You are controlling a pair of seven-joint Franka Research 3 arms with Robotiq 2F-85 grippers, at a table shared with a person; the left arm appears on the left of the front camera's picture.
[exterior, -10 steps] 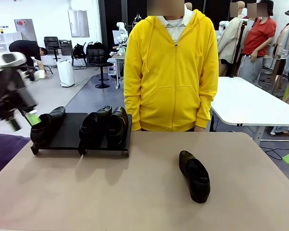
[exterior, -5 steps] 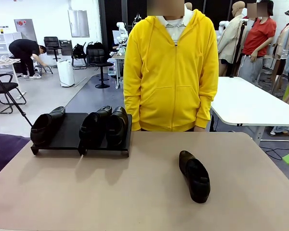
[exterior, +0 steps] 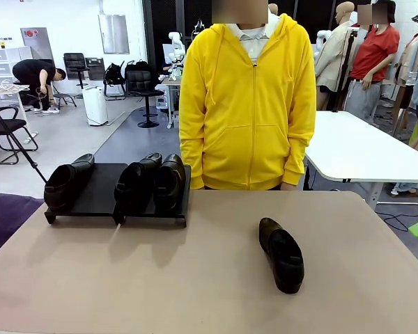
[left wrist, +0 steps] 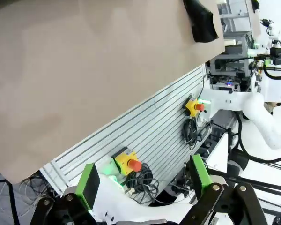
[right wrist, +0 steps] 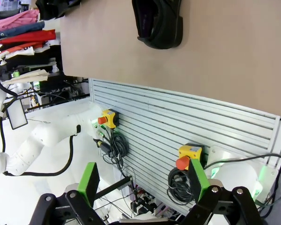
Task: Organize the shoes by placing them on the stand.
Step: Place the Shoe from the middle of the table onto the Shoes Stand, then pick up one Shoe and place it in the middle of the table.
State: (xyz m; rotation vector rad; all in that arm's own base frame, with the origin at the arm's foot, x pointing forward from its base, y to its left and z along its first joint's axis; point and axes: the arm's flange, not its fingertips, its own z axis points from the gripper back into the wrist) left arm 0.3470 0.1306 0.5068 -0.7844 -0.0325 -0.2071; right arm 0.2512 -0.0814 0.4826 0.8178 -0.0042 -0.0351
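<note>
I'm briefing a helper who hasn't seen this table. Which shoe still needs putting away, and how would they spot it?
Start at the tan table in front of the person in the yellow hoodie. The black stand at its far left corner carries three black loafers. The fourth loafer lies alone on the bare tabletop right of centre, the one shoe off the stand.

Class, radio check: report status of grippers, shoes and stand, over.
Left gripper open, empty; right gripper open, empty. Three shoes on stand; fourth shoe loose on table. Person behind table, nothing blocking.
</note>
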